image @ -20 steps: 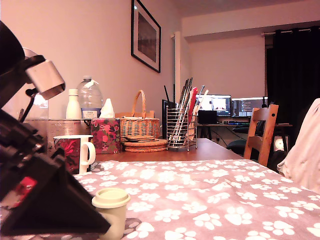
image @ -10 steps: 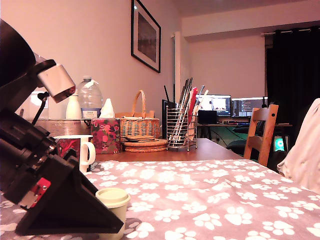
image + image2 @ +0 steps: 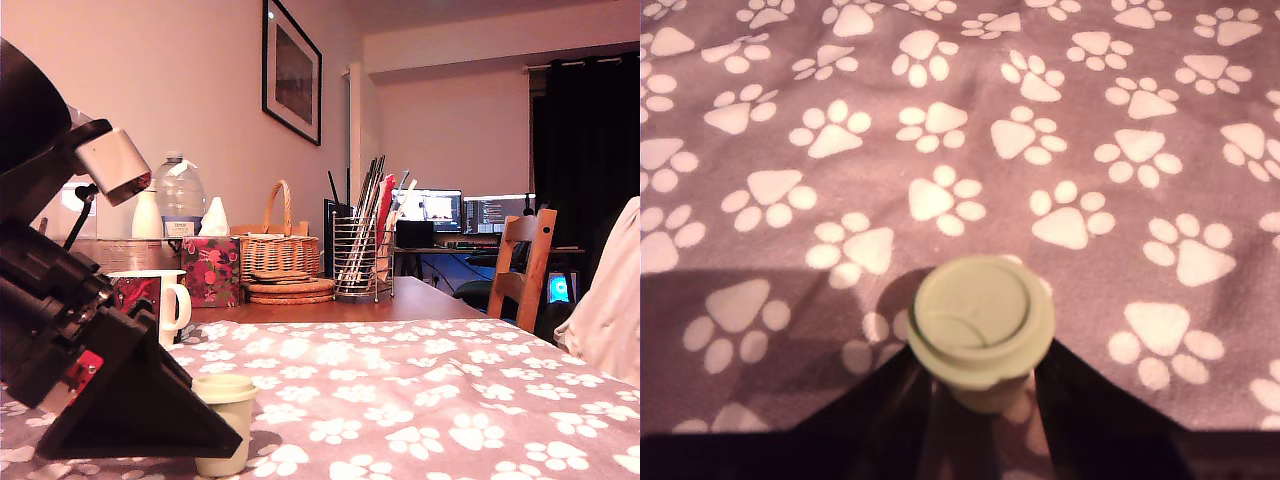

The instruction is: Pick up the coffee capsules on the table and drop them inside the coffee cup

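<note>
A pale cream coffee capsule point(image 3: 225, 392) stands flange-up on the paw-print cloth near the table's front, at the exterior view's lower left. My black gripper point(image 3: 228, 445) reaches it from the exterior view's left. In the wrist view the capsule point(image 3: 980, 315) sits between the two dark fingers point(image 3: 1095, 415), which are closing on both sides of its lower body, but my gripper point(image 3: 983, 388) is not yet shut on it. The coffee cup point(image 3: 150, 300), a dark floral mug with a white handle, stands farther back, partly hidden behind the arm.
Behind the cup stand a floral tissue box point(image 3: 210, 270), a water bottle point(image 3: 180, 200), a wicker basket point(image 3: 278, 255) and a wire utensil holder point(image 3: 362, 255). A wooden chair point(image 3: 525, 265) is at the exterior view's right. Grey paw-print cloth point(image 3: 420, 400) covers the near table.
The gripper came forward around the capsule over the last second. In the last half second the capsule shifted slightly away from the camera between the fingers.
</note>
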### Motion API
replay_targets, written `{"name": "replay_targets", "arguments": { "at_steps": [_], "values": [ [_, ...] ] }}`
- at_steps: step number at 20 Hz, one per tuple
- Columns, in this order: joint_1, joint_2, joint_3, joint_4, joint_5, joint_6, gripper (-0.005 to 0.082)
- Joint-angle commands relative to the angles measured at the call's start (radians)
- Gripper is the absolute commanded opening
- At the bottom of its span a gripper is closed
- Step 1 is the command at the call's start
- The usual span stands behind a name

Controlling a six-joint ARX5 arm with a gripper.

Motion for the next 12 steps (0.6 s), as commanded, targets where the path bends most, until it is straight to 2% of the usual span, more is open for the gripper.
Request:
{"name": "replay_targets", "arguments": {
  "at_steps": [1, 6, 8, 12],
  "values": [
    [-0.004, 0.012, 0.008, 0.016, 0.004, 0.000, 0.0244],
    [-0.003, 0.002, 0.028, 0.017, 0.004, -0.012, 0.0245],
    [0.005, 0.000, 0.038, 0.035, 0.005, -0.050, 0.0245],
    [0.051, 0.000, 0.039, 0.103, 0.009, -0.091, 0.0245]
  ]
}}
